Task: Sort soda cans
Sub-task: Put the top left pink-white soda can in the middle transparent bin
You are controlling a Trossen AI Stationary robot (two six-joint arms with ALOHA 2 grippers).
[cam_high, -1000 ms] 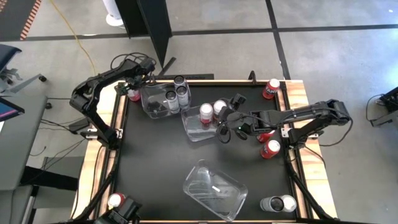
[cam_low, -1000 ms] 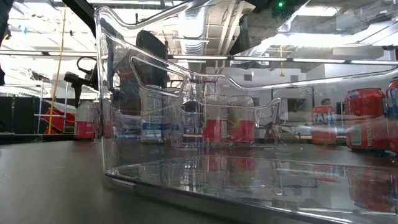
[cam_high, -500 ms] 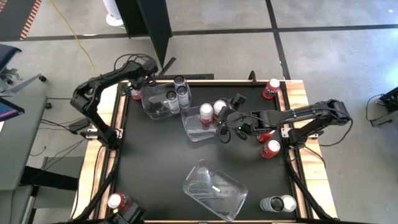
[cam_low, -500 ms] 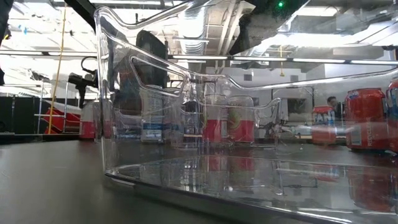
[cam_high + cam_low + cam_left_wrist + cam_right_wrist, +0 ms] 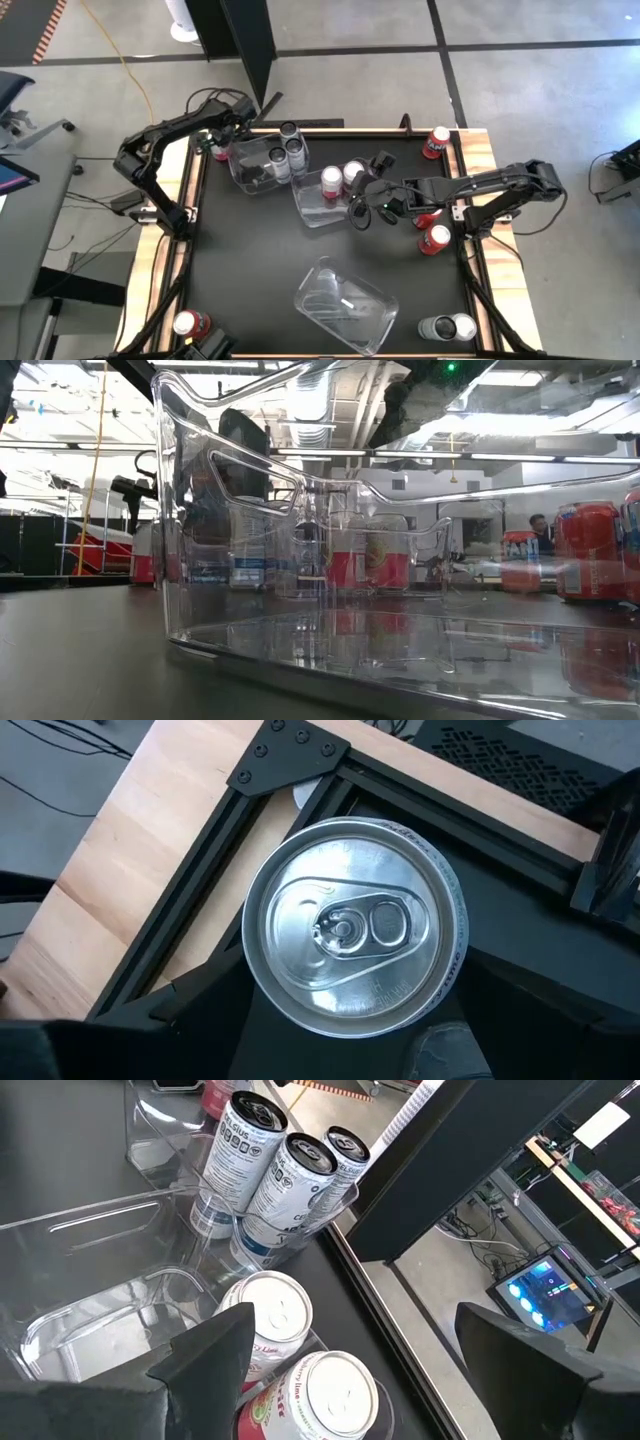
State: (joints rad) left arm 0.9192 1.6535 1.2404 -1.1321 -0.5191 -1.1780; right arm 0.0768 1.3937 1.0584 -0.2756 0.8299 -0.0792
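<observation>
A red soda can stands upright in the table's far left corner; its silver top fills the left wrist view. My left gripper hovers open just above it. Three grey cans stand in the far left clear bin. Two red-and-white cans stand in the middle bin. My right gripper waits open over that bin's right end, its fingers wide apart.
An empty clear bin lies near the front edge and fills the low view. Loose red cans stand at the far right corner and right edge. Two grey cans stand front right, and a red one front left.
My left gripper has drifted a little toward the table's right, staying above the red can in the far left corner and staying open. My right arm has kept still.
</observation>
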